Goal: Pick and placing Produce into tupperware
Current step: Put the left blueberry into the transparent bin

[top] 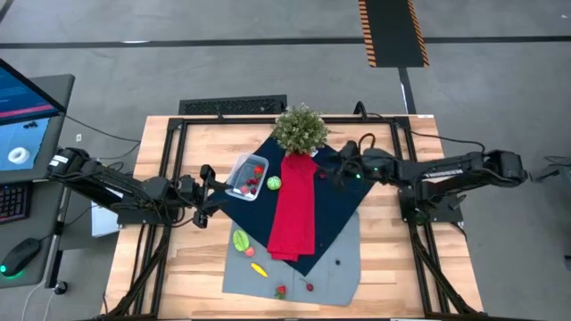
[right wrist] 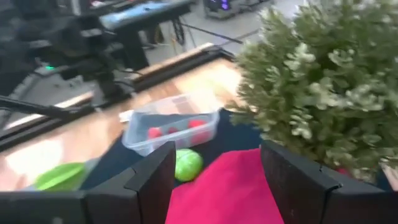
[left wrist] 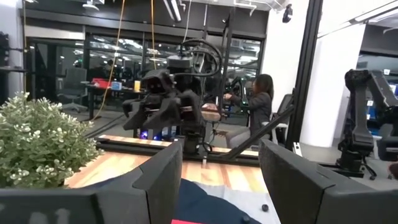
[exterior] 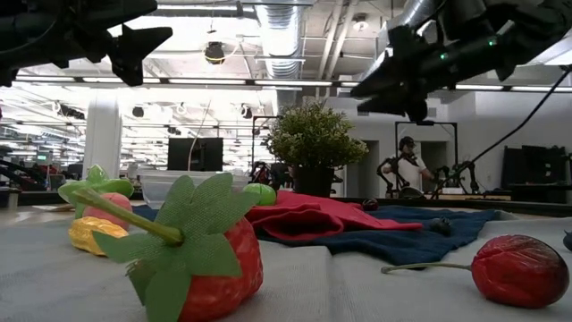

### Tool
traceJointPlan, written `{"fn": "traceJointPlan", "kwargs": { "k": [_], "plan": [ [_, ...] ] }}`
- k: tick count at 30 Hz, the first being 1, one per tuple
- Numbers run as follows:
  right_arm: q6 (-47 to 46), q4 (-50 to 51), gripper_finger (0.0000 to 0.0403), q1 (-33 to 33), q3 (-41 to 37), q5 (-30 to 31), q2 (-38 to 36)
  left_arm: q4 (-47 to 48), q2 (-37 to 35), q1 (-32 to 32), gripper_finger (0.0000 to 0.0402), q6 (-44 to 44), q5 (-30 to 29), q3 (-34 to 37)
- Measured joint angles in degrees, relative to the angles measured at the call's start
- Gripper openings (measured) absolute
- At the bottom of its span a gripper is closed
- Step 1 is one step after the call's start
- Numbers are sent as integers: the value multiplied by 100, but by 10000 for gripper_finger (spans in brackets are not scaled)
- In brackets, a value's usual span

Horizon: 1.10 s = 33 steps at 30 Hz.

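Observation:
The clear tupperware [top: 248, 176] stands on the navy cloth [top: 343, 201] with red pieces [right wrist: 171, 129] inside. A round green piece [top: 274, 183] lies on the cloth beside it. On the grey cloth [top: 339, 272] nearer the front lie a green leafy piece [top: 241, 239], a yellow piece [top: 259, 269], a strawberry [exterior: 201, 259] and a cherry [exterior: 523, 268]. My left gripper [top: 212, 192] hangs open just left of the tupperware, above the table. My right gripper [top: 342, 166] is open in the air right of the potted plant [top: 301, 127], pointing toward the tupperware [right wrist: 174, 124].
A red cloth strip [top: 294, 205] lies over the navy cloth between the tupperware and my right gripper. The bushy potted plant [right wrist: 323, 87] stands at the cloth's far corner, close to my right gripper. A person [left wrist: 252, 115] sits beyond the table.

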<state>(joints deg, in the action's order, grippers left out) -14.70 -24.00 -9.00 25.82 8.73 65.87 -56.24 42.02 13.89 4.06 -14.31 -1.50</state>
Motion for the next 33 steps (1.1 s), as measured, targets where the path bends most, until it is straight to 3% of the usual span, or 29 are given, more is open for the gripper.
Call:
{"fn": "traceJointPlan", "kwargs": {
  "k": [7, 18, 21, 26, 33],
  "plan": [
    [-851, 1462, 260, 130, 3, 291, 100, 24, 0, 0, 203, 249, -2, 0],
    [-728, 2024, 260, 2074, 5, -590, 157, 6, 0, -4, 203, 240, -281, -2],
    [-1154, 2081, 260, 2642, -2, -398, 301, 20, -2, -4, 203, 240, -292, -2],
    [-1514, 1339, 260, 3401, 3, -52, 744, 26, -2, -4, 203, 240, -291, -2],
    [-1954, 1079, 260, 3937, 224, 756, 1817, 28, 0, -4, 203, 261, -291, -2]
  ]
}}
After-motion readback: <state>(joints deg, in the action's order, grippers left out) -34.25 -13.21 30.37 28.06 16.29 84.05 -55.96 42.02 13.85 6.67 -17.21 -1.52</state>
